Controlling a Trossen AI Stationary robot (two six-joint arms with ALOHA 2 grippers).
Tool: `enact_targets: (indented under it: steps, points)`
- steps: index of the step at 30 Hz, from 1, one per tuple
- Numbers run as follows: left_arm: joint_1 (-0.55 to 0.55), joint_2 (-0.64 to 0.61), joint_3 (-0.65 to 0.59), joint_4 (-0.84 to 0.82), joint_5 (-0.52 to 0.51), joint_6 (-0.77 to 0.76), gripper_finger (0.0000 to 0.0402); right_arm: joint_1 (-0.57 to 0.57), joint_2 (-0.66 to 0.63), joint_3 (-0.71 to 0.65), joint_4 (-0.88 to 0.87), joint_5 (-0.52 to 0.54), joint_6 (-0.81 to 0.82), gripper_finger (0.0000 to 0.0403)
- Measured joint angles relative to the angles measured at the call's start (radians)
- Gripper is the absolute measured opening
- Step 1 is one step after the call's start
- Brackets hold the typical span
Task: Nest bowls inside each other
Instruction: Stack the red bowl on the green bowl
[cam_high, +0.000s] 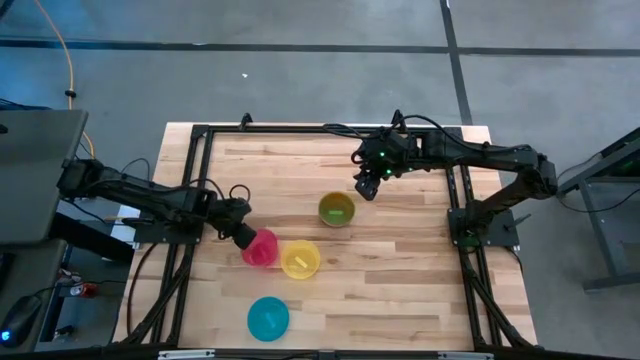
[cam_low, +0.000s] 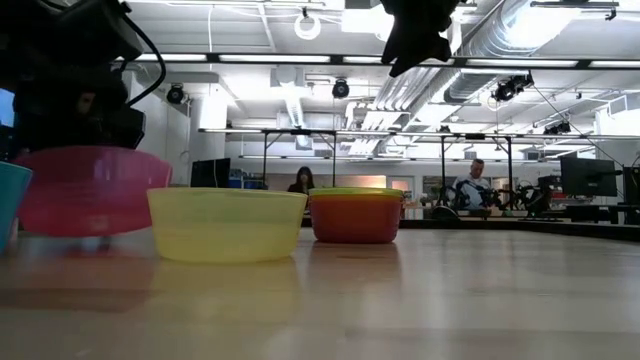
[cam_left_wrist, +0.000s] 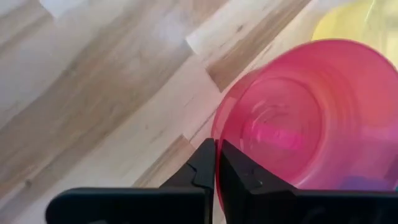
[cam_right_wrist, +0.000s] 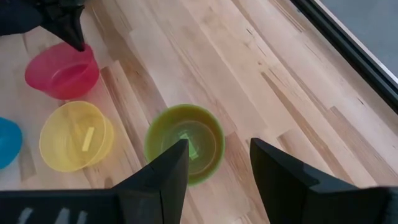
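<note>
Blue bowl (cam_high: 268, 318) sits at the near edge. Left gripper (cam_high: 243, 236) is clenched on the rim of the pink bowl (cam_high: 260, 248), which touches the yellow bowl (cam_high: 300, 260) on its right. Farther right and back stands the green stack (cam_high: 336, 209), with orange beneath. Right gripper (cam_high: 366, 189) hovers released just beyond it. Pink likely travels right and away; the left arm is nearer.

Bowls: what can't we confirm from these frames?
- Purple bowl: not seen in any view; possibly nested under the green bowl.
- Orange bowl: only the low view shows it below the green rim; the green bowl covers it from above.
- Blue bowl: cut by the low view's left edge.
- Pink bowl, in the left hand: cropped in the left wrist view.
</note>
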Motion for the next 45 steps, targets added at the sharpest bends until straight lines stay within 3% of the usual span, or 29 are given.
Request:
enact_targets:
  steps: [7,13,22,30,45]
  points:
    - [0.092,0.000,0.025,0.041,0.013,0.026,0.0001,0.020,0.000,0.000,-0.001,-0.001,-0.046,0.0165]
    - [0.188,0.000,0.126,0.043,0.007,0.144,0.0000,0.064,-0.002,0.000,0.041,-0.059,-0.141,0.0165]
    - [0.330,0.040,0.283,-0.006,-0.001,0.303,0.0000,0.095,-0.081,0.000,0.167,-0.054,-0.260,0.0165]
    - [0.383,0.237,0.437,-0.004,0.008,0.409,0.0000,0.095,-0.218,-0.054,0.252,-0.053,-0.278,0.0165]
    - [0.387,0.690,0.857,-0.012,0.072,0.575,0.0000,0.095,-0.644,-0.503,0.540,-0.018,-0.054,0.0165]
